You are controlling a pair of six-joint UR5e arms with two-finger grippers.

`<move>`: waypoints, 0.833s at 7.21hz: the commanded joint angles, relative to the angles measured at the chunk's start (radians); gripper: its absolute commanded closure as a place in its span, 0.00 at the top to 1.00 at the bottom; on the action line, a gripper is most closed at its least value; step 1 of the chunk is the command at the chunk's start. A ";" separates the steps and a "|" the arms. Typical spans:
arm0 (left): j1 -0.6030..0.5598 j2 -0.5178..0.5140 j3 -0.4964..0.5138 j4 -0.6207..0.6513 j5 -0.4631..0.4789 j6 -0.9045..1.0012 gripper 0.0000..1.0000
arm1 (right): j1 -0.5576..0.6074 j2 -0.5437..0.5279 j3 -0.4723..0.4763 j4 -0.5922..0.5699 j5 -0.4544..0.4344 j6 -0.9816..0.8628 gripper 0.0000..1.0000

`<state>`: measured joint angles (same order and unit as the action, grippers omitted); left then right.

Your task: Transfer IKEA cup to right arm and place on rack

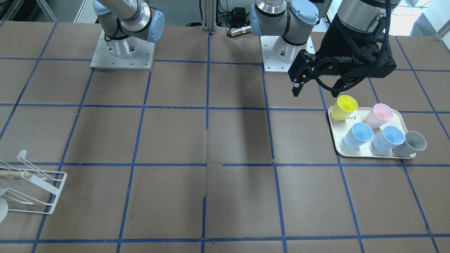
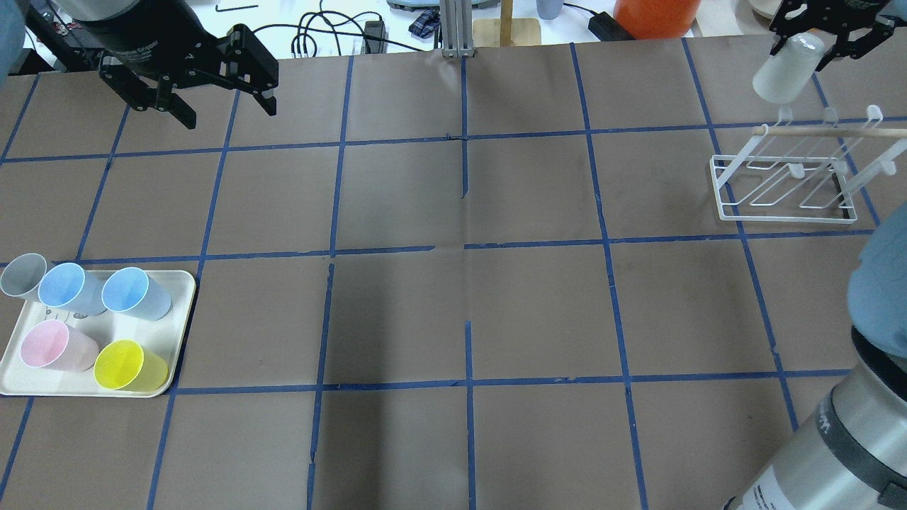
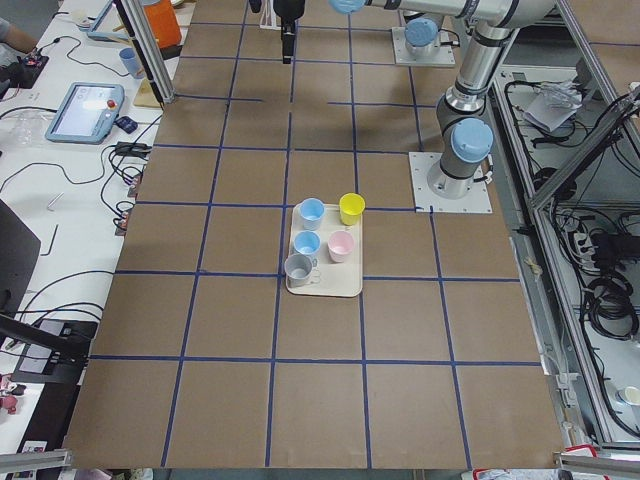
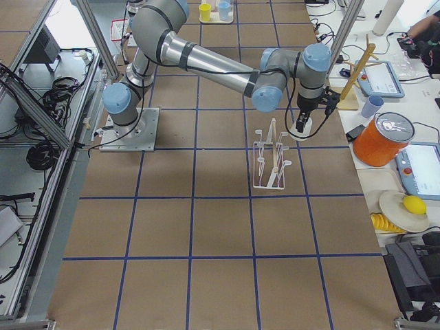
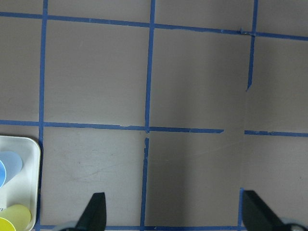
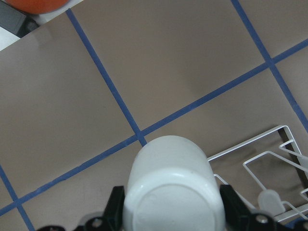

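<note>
My right gripper (image 2: 804, 49) is shut on the IKEA cup (image 2: 785, 71), a pale cream-white tumbler held upside down just above the far end of the white wire rack (image 2: 783, 185). In the right wrist view the cup's base (image 6: 173, 192) sits between the two fingers (image 6: 115, 207), with rack wires (image 6: 269, 159) below and to the right. The exterior right view shows the cup (image 4: 300, 128) beside the rack's prongs (image 4: 270, 165). My left gripper (image 2: 220, 99) is open and empty, hovering over bare table beyond the tray; it also shows in the left wrist view (image 5: 175, 211).
A cream tray (image 2: 14, 375) at the table's left holds a grey cup (image 2: 21, 275), two blue cups (image 2: 67, 287), a pink cup (image 2: 53, 346) and a yellow cup (image 2: 127, 365). An orange container (image 2: 655, 15) stands past the far edge.
</note>
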<state>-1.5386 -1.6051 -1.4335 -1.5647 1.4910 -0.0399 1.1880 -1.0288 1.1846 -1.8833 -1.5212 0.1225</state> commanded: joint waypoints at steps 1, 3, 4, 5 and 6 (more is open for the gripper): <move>0.000 0.001 -0.001 0.000 0.000 0.000 1.00 | 0.001 0.004 0.009 0.016 -0.008 0.000 0.00; 0.000 0.001 -0.001 0.002 0.000 0.000 1.00 | 0.001 -0.001 0.058 0.019 -0.017 -0.001 0.00; 0.000 0.004 -0.004 0.000 0.000 0.000 1.00 | 0.001 -0.002 0.069 0.019 -0.019 -0.001 0.00; 0.000 0.005 -0.005 0.002 0.000 0.000 1.00 | 0.001 -0.002 0.069 0.019 -0.019 -0.001 0.00; 0.000 -0.001 0.004 0.002 0.000 0.000 1.00 | 0.001 -0.002 0.061 0.018 -0.019 -0.001 0.00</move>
<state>-1.5386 -1.6025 -1.4356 -1.5635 1.4910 -0.0399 1.1888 -1.0303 1.2485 -1.8642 -1.5396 0.1212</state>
